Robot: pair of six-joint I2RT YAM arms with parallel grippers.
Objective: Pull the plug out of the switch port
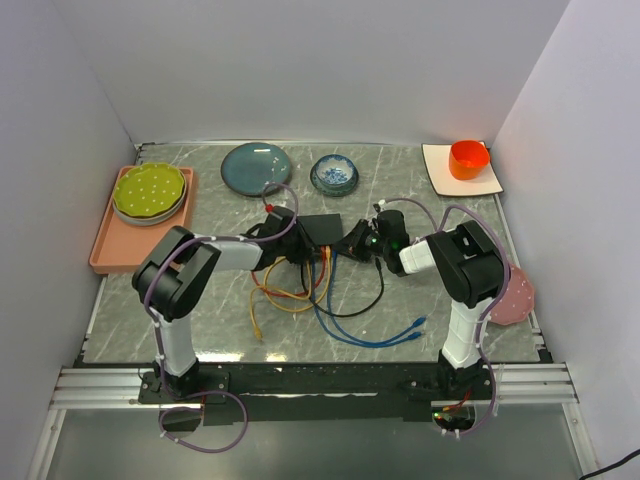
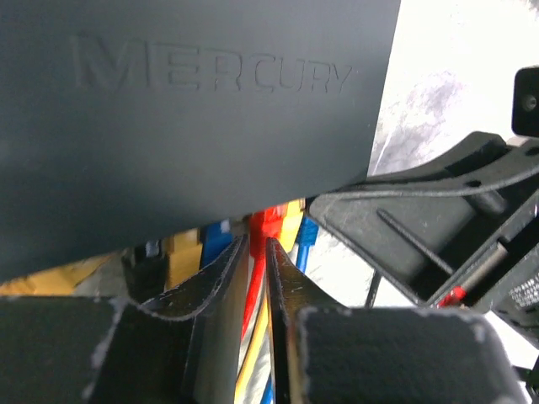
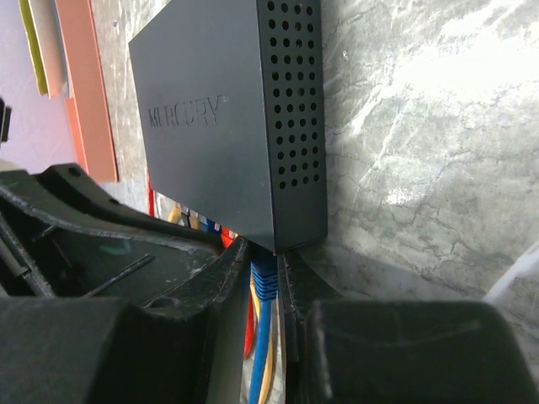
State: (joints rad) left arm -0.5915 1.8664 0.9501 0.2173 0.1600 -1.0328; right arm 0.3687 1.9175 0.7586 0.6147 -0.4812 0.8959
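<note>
The matte-black switch lies mid-table, marked MERCURY on top, with a vented side. Several coloured cables are plugged into its near edge. My left gripper comes from the left, and its jaws are slightly open near the red plug right at the sockets. My right gripper comes from the right, and its jaws are shut on the blue plug at the switch's corner port. The sockets themselves are hidden under the switch's edge.
Loose orange, yellow, black and blue cables loop in front of the switch. Behind it are a dark blue plate and a small blue bowl. A green plate on a pink tray is at the left, an orange cup at the back right, and a pink plate at the right edge.
</note>
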